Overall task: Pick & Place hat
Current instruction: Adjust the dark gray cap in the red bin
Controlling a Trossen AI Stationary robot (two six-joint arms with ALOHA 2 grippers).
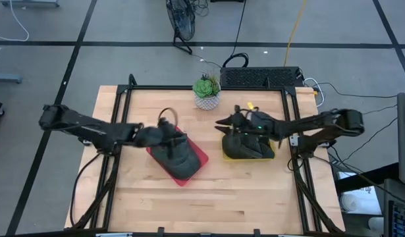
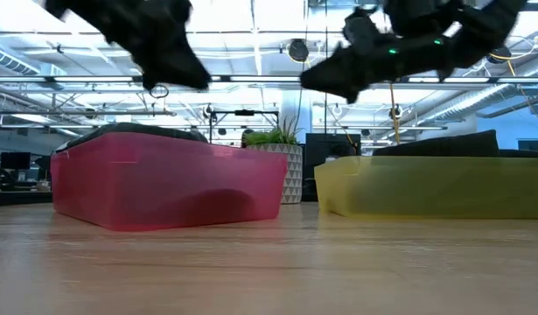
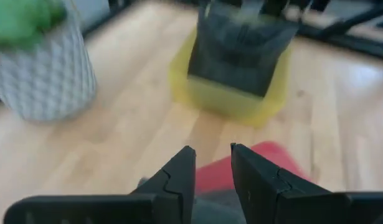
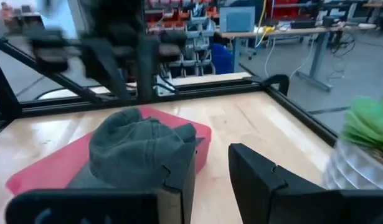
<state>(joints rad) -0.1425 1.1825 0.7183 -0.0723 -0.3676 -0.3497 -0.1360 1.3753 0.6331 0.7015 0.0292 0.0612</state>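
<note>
A dark grey hat (image 1: 176, 153) lies in a red bin (image 1: 201, 157) at the table's middle, its crown up (image 4: 138, 152). A second dark hat (image 1: 248, 146) fills a yellow bin (image 3: 222, 99) to the right of it. My left gripper (image 1: 170, 128) hovers over the red bin's far end, pointing toward the yellow bin; its fingers (image 3: 213, 149) stand open with nothing between them. My right gripper (image 1: 223, 123) hovers over the yellow bin's left end, pointing toward the red bin, open and empty (image 4: 210, 149). In the low view both grippers (image 2: 194, 79) (image 2: 317, 83) hang well above the bins.
A potted green plant (image 1: 207, 92) in a white patterned pot stands at the table's far edge, between the two bins. A black frame (image 1: 123, 99) runs along the table's edges. Bare wood (image 1: 209, 204) lies in front of both bins.
</note>
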